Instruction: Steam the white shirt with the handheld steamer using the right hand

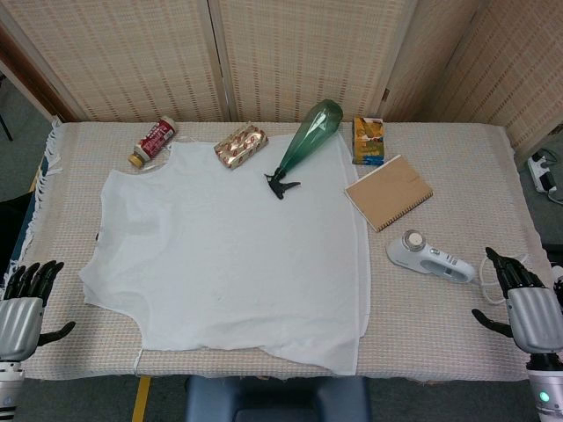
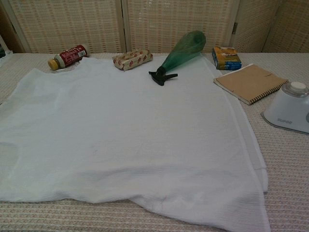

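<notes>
The white shirt [image 1: 229, 246] lies spread flat over the middle of the table, also filling the chest view [image 2: 125, 135]. The white handheld steamer [image 1: 428, 256] lies on its side to the right of the shirt, its body showing at the right edge of the chest view [image 2: 289, 112]. My right hand [image 1: 523, 303] hovers at the table's right front corner, just right of the steamer, fingers apart and holding nothing. My left hand [image 1: 26, 303] sits at the left front corner, off the shirt, fingers spread and empty.
Along the back lie a red bottle [image 1: 152, 141], a wrapped packet [image 1: 240, 146], a green spray bottle [image 1: 305, 146] resting on the shirt's top edge, and a yellow-blue box [image 1: 369, 140]. A brown spiral notebook [image 1: 388, 191] lies behind the steamer. Folding screens stand behind the table.
</notes>
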{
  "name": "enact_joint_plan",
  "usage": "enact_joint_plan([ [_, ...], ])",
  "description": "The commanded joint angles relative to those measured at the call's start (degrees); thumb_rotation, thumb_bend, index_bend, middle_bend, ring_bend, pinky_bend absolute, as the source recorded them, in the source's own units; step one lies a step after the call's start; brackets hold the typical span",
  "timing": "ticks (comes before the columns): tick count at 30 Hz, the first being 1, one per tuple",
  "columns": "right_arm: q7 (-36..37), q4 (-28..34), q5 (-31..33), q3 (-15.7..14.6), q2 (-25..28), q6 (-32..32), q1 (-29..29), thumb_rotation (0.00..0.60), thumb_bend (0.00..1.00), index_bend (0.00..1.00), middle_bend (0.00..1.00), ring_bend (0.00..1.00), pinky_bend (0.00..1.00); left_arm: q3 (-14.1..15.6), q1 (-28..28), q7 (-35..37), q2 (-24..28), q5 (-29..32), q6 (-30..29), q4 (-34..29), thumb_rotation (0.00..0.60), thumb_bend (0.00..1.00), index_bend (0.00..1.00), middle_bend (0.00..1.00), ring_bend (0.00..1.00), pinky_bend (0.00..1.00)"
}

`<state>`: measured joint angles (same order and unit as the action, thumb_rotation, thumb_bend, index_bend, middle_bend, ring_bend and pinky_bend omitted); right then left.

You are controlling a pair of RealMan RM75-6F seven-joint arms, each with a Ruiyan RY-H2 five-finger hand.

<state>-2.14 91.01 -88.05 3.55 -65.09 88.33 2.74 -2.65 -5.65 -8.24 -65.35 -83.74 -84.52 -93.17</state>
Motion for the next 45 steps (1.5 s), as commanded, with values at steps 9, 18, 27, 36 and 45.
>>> enact_joint_plan([
  [9,0.32,0.59,-0.38,-0.13,0.24,0.58,-0.33,0.6,0.0,0.0,0.17,0.17,0.34,-0.24,0.64,1.91,-1.52,-0.91,-1.95,2.27,0.6,0.1,0.12,0.13,0.08,0.05],
  [18,-0.63,1.91,2.66,1.44,-0.26,0.4,-0.39,0.6,0.0,0.0,0.17,0.17,0.35,-0.79,0.77,3.79,-2.74,-1.32,-3.01,3.83,0.6,0.1,0.12,0.13,0.08,0.05],
  [27,-2.62,0.98,11.93,4.23,-2.82,-7.71,2.79,0.6,0.0,0.0,0.17,0.14,0.36,-0.86,0.44,5.04,-3.71,-1.43,-2.48,4.72,0.6,0.1,0.12,0.13,0.08,0.05],
  [36,-5.74,-5.36,19.54,7.56,-8.68,-17.28,9.33,0.6,0.0,0.0,0.17,0.1,0.37,-0.44,0.01,5.33,-3.74,-1.74,-1.38,5.04,0.6,0.1,0.12,0.12,0.08,0.05],
  [45,-5.53,-11.34,23.62,9.26,-13.46,-22.42,13.35,0.6,0.06,0.21,0.26,0.17,0.37,-0.15,-0.02,5.45,-3.82,-1.16,-0.43,5.29,0.6,0.1,0.12,0.11,0.08,0.05],
])
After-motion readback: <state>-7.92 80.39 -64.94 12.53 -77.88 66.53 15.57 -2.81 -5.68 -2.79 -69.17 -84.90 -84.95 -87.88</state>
